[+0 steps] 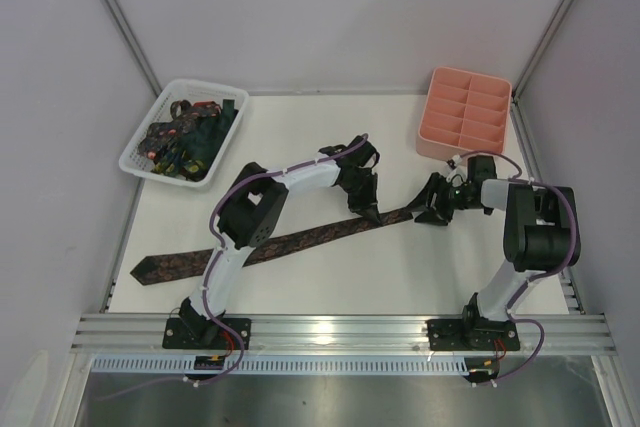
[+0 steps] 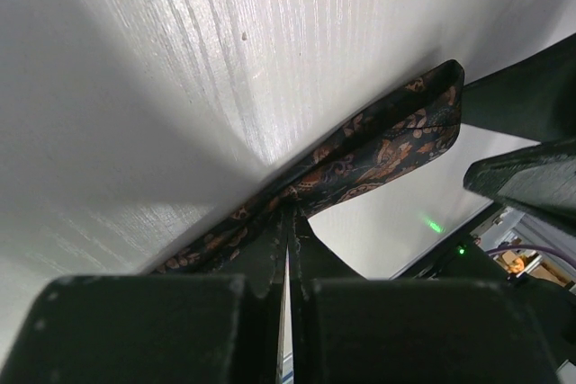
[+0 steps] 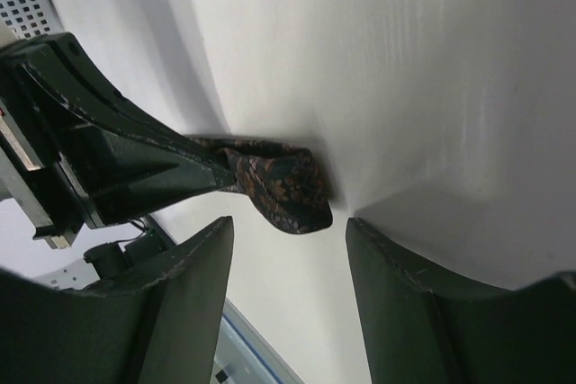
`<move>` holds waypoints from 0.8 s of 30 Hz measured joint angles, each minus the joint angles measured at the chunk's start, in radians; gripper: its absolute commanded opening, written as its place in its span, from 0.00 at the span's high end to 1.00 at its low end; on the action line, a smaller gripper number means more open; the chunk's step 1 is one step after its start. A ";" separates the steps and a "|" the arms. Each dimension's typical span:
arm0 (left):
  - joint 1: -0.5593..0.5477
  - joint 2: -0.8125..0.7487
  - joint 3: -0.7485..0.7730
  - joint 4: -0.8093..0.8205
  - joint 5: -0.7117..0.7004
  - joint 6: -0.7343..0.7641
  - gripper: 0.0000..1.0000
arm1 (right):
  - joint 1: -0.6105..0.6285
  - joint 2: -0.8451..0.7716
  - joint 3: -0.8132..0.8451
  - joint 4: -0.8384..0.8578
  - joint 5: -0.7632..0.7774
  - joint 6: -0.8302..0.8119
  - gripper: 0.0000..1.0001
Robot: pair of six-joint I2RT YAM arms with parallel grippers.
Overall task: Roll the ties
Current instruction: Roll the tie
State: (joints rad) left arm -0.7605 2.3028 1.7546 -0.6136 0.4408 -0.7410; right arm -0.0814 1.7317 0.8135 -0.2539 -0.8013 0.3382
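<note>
The brown tie lies flat on the white table, in one long slanted line. Its wide pointed end is at the near left of the table, not far from the base of my left arm. The narrow end reaches up to the right, toward the middle of the table, between my two grippers.

My left gripper is clenched on this tie close to the narrow end. In the left wrist view the two fingers are pressed together with the patterned cloth pinched between them. A short piece of the tie goes on past the grip and finishes in a blunt, rounded end. I cannot tell if this short piece touches the table or hangs a little above it.

My right gripper is just beside that end, on its right side, and points toward the left gripper. Its jaws are spread apart and they hold nothing. In the right wrist view the rounded end of the tie sits at the mouth of the gap between the two fingers, and neither finger touches it.

Further away, at the far left corner of the table, stands a white basket. In it lies a heap of other ties, dark green with small coloured marks. At the far right corner stands a pink tray with compartments, well apart from the brown tie.
</note>
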 measured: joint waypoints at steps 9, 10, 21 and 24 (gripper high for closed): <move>0.004 0.003 0.000 0.002 0.013 0.001 1.00 | 0.010 0.053 0.052 -0.004 -0.030 -0.025 0.41; 0.004 0.003 0.000 0.002 0.016 0.001 1.00 | 0.019 0.060 0.056 -0.001 -0.035 -0.026 0.42; 0.007 0.008 0.001 0.002 0.034 0.009 0.99 | 0.041 0.083 0.063 0.019 -0.033 -0.030 0.64; 0.007 0.008 0.001 0.002 0.035 0.010 0.99 | 0.055 0.083 0.063 0.022 -0.003 -0.041 0.81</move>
State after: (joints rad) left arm -0.7532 2.3108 1.7557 -0.6117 0.4755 -0.7315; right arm -0.0265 1.8145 0.8764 -0.2317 -0.8040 0.2974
